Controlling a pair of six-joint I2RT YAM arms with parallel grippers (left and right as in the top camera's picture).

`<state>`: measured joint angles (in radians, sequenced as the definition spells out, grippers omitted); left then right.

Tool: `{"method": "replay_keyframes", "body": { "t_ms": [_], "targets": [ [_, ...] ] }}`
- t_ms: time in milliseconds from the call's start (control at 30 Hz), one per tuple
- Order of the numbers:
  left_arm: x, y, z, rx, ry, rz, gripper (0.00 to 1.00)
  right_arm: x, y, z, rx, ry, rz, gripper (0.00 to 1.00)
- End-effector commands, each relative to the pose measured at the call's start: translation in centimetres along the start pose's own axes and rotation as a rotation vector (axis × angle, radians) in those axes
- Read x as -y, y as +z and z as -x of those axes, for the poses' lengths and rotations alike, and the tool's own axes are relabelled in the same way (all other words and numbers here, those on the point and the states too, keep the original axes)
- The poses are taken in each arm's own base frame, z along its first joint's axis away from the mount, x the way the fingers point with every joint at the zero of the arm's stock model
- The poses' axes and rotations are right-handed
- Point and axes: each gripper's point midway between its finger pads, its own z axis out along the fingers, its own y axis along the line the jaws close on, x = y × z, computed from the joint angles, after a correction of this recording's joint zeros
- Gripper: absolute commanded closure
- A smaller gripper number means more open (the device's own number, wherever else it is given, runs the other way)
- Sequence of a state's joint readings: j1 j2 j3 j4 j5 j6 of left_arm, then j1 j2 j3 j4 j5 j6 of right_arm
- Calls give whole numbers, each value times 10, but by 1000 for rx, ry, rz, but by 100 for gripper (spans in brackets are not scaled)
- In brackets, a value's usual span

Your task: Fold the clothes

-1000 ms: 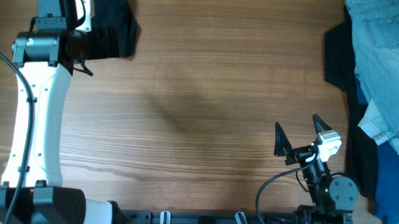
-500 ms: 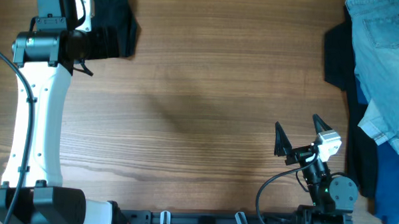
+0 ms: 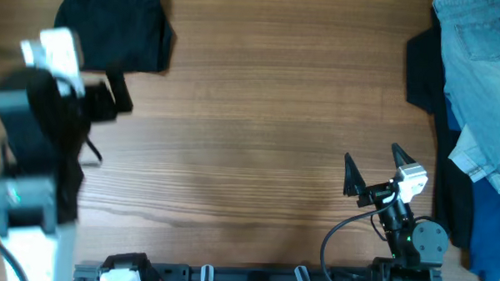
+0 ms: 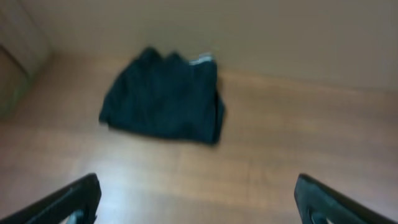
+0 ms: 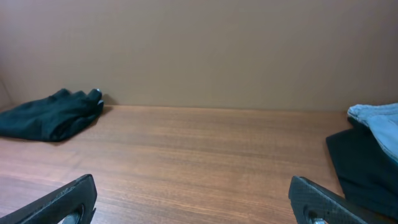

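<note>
The black shorts [image 3: 120, 26] lie folded in a compact bundle at the table's far left corner. They show in the left wrist view [image 4: 163, 96] with a bit of white tag at the top edge, and far left in the right wrist view [image 5: 53, 115]. My left gripper [image 4: 198, 202] is open and empty, pulled back toward the near side from the shorts; the arm [image 3: 46, 125] is blurred with motion. My right gripper [image 3: 374, 170] is open and empty near the table's front right.
Light blue denim jeans [image 3: 477, 73] lie at the right edge over a black garment [image 3: 427, 72] and a bright blue garment [image 3: 489, 232]. The jeans [image 5: 376, 115] and the black garment [image 5: 364, 168] show at the right in the right wrist view.
My left arm has drawn back from the folded shorts toward the front of the table, leaving them uncovered. The right arm has not moved.
</note>
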<state>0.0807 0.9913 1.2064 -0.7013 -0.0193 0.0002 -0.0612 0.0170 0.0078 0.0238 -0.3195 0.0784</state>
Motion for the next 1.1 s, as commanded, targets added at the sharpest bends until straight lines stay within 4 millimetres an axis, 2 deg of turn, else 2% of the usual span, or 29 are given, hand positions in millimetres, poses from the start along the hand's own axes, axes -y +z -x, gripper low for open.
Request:
{"method": "replay_keyframes", "body": {
  "t_ms": [0, 100, 200, 300, 400, 600, 900, 1067],
  "targets": [
    [15, 12, -76, 31, -11, -124, 0, 1, 0, 2, 10, -2, -5, 0],
    [24, 9, -107, 120, -3, -196, 0, 1, 0, 2, 10, -2, -5, 0],
    [23, 7, -141, 204, -52, -217, 0, 1, 0, 2, 10, -2, -5, 1],
    [22, 10, -162, 246, -81, -226, 0, 1, 0, 2, 10, -2, -5, 0],
    [22, 14, -174, 301, -95, -236, 0, 1, 0, 2, 10, -2, -5, 0],
    [26, 9, -175, 378, -82, -263, 0, 1, 0, 2, 10, -2, -5, 0],
    [29, -16, -143, 592, -62, -291, 0, 1, 0, 2, 10, -2, -5, 0],
    [31, -17, -142, 615, -57, -304, 0, 1, 0, 2, 10, -2, -5, 0]
  ]
}}
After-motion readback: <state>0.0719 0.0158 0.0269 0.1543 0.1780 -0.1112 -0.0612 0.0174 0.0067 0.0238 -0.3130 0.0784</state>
